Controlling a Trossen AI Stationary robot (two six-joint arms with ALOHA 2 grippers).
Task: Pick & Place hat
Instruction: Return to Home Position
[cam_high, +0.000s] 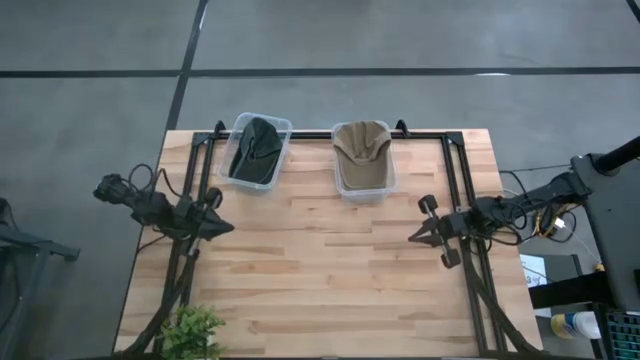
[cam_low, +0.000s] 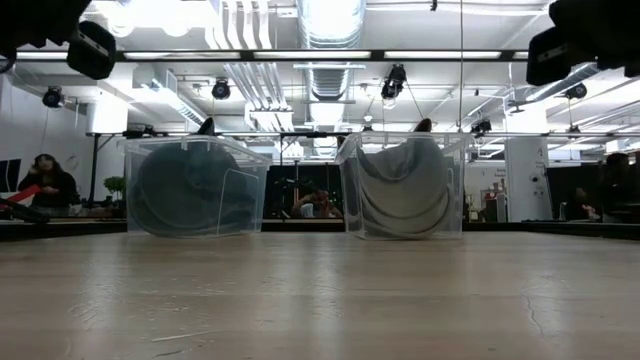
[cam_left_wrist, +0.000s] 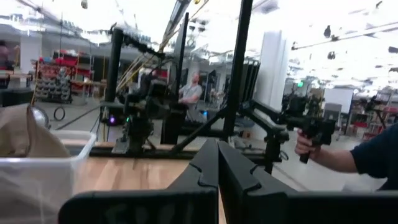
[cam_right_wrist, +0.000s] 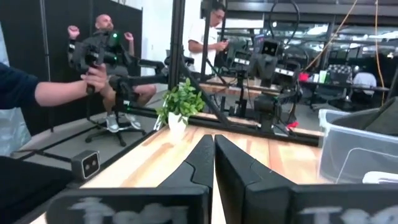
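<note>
**Wooden table with two filled bins, both arms resting at its sides**

A pale wooden table stands on a grey concrete floor. The overhead view shows two clear bins at the table's far edge, side by side and close but not touching.

The left transparent bin holds a black cap. The cap's long axis runs far to near along the bin, angled slightly leftward at the near end. Which end is its brim cannot be told.

The right transparent bin holds a brown cap. Its long axis runs straight from far to near. The rounded crown seems to lie at the far end and the flatter brim toward the near end.

The wrist views show height: the black cap and the brown cap each rise above their bin's rim.

The left gripper is over the table's left side, pointing toward the middle. The right gripper is over the right side, pointing back at it, and the two are well apart.

Only the wrist views show the fingers clearly. The left gripper and the right gripper each have their fingers pressed together, holding nothing.

The wrist views also take in the room beyond. A person's hand grips a dark handle. A small potted plant stands at what the overhead view shows is the table's near left corner.
</note>
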